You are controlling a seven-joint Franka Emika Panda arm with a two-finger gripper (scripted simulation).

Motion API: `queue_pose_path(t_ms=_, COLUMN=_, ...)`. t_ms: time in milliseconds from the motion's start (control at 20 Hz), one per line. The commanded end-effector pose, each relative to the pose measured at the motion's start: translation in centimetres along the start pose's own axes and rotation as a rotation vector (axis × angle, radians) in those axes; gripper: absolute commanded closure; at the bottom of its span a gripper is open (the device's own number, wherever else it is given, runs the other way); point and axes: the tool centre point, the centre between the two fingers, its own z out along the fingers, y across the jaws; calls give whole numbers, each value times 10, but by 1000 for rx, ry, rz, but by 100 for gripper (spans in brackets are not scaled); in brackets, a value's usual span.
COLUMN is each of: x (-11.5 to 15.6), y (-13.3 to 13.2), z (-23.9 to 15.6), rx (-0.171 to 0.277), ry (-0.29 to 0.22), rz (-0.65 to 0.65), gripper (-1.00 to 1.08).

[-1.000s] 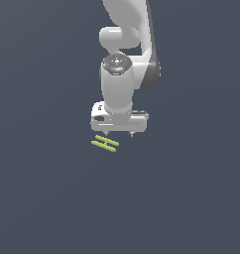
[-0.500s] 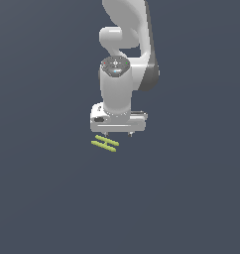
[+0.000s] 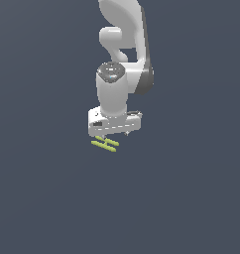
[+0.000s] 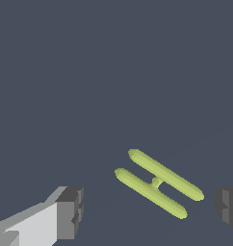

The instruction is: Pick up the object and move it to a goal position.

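Observation:
The object (image 3: 105,144) is a small lime yellow-green H-shaped piece, two thin rods joined by a short crossbar, lying flat on the dark grey floor. In the exterior view my white gripper (image 3: 114,134) hangs just above and slightly to the exterior view's right of it, its fingers mostly hidden under the hand. In the wrist view the object (image 4: 158,182) lies between my two dark fingertips (image 4: 70,212), closer to the other fingertip (image 4: 228,207). The jaws stand wide apart and hold nothing.
The plain dark grey floor (image 3: 52,198) surrounds the arm on all sides. No other objects or goal marker show in either view.
The gripper has come down lower toward the object. The object has not moved.

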Motion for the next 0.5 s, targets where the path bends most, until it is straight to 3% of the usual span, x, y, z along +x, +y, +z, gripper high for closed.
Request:
queue_pose_path(t_ms=0, x=-3, y=4, z=6, rx=-2, ry=-1, rz=-59, gripper=-92)
queue_pose_path(t_ms=450, x=-15, y=19, z=29, rx=-9, ry=-3, rz=-284, gripper=-92)
